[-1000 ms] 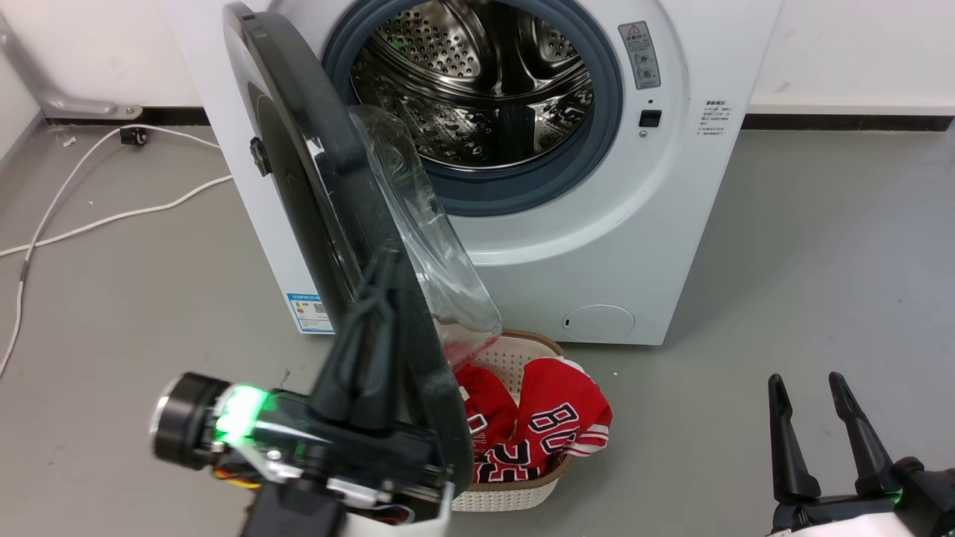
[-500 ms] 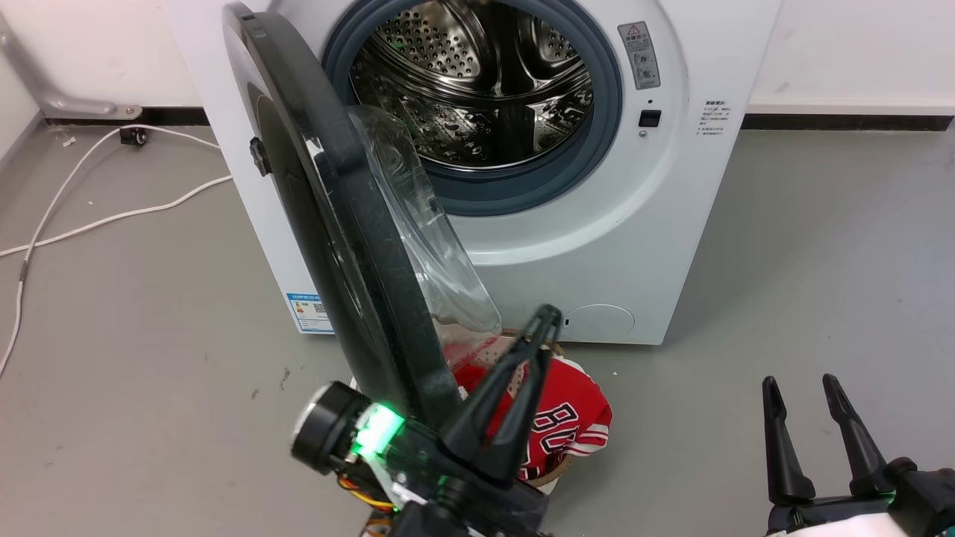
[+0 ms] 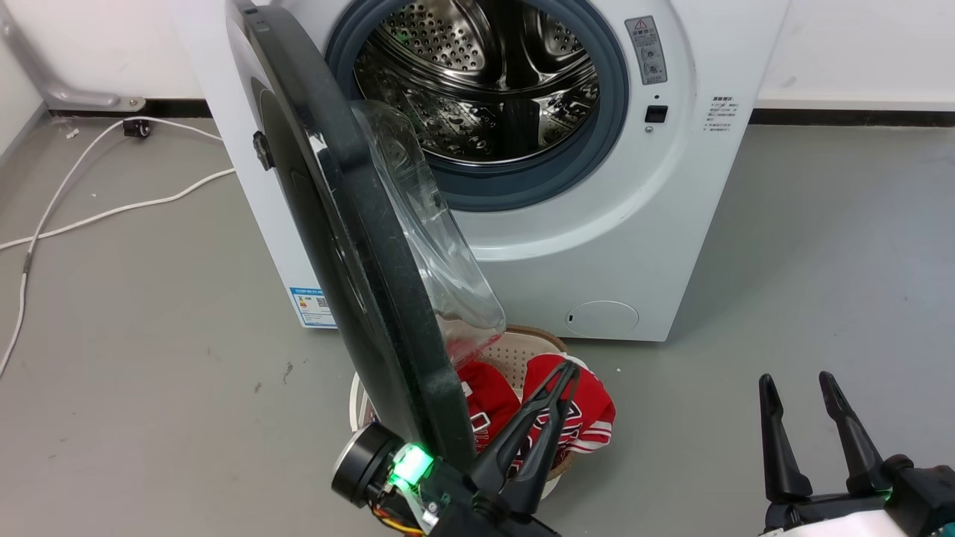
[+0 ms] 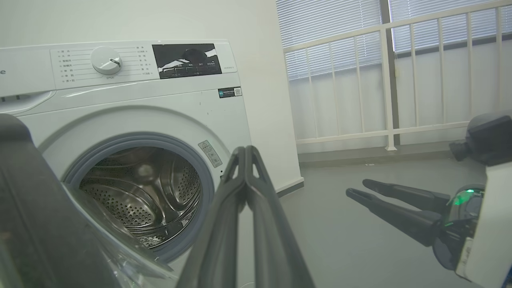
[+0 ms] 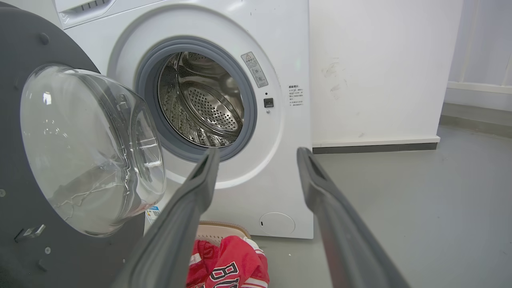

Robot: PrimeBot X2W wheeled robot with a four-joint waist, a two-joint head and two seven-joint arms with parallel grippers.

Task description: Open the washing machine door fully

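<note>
Standing edge-on from upper left to lower centre of the head view, the washing machine door (image 3: 351, 246) is partly open, glass bowl facing right. The left claw (image 3: 563, 371), fingers pressed together and empty, is nearer, just right of the door's lower rim. The door probably needs pushing leftward. The right claw (image 3: 797, 379), spread wide, sits well apart at lower right.

The washing machine door (image 3: 373, 283) juts out from the left side of the machine (image 3: 634, 246), its glass bowl (image 3: 425, 246) screening the left of the drum mouth (image 3: 507, 82); the mouth's right half is open. A basket (image 3: 522, 350) of red clothes (image 3: 582, 410) blocks the floor (image 3: 806, 261) under the door; rightward the floor is bare.
</note>
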